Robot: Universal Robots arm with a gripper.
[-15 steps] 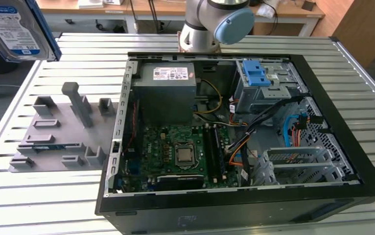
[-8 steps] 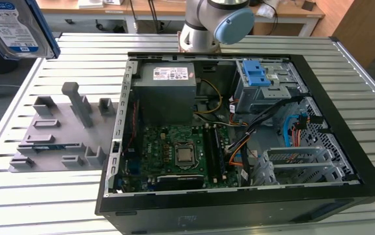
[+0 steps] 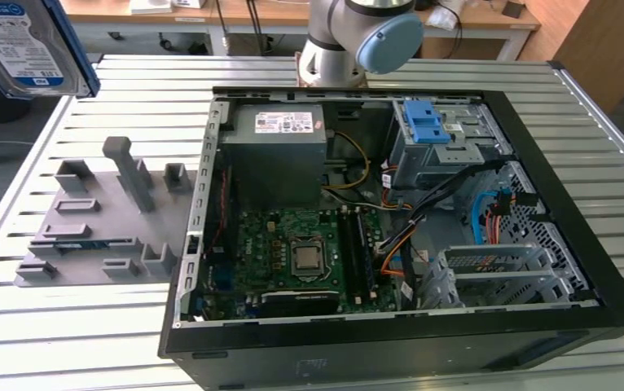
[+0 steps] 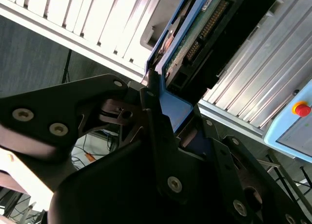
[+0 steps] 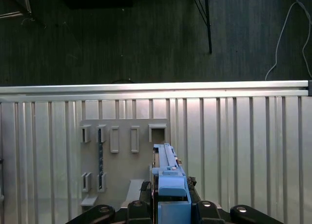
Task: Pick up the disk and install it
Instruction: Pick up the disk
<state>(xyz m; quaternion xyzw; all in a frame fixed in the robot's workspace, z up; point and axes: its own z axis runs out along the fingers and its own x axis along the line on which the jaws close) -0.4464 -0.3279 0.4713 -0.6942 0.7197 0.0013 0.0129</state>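
Note:
The disk [image 3: 24,45], silver with a blue-and-white label and a blue carrier frame, hangs high in the air at the exterior view's far left. It is well above the slatted table, off to the side of the open computer case [image 3: 399,338]. In the first wrist view the disk [image 5: 165,160] shows edge-on, and my gripper [image 5: 173,197] is shut on its blue frame. The second wrist view shows the disk's circuit-board side [image 4: 204,24] with my gripper [image 4: 165,104] clamped on the frame's end. The drive bay with its blue latch [image 3: 426,122] sits at the case's back right.
A grey fixture plate [image 3: 106,220] with upright slots lies on the slatted metal table [image 3: 51,326] beside the case; it also appears below the disk [image 5: 122,151]. Inside the case are a grey power supply [image 3: 279,147], a green motherboard [image 3: 290,252] and loose cables [image 3: 475,204].

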